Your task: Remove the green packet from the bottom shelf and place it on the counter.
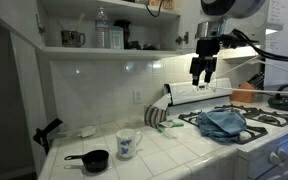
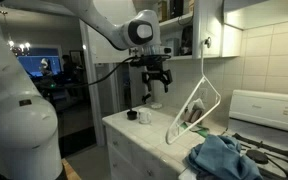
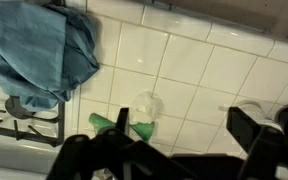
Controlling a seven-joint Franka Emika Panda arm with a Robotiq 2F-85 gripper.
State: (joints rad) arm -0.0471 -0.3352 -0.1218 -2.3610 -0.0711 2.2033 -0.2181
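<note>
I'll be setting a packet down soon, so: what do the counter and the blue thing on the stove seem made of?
The counter looks like glazed ceramic tile: white, slightly glossy squares with pale grout lines. The blue cloth looks like soft matte fabric, possibly cotton, judging by its crumpled folds.

In an exterior view the camera stands back and faces the white square-tiled counter (image 1: 179,148) and tiled wall head-on, with the crumpled blue cloth (image 1: 222,124) at right. In an exterior view it looks along the counter (image 2: 134,122) from the near cloth (image 2: 222,158) end. The wrist view looks straight down, close, on counter (image 3: 184,60) and cloth (image 3: 39,50).
</note>
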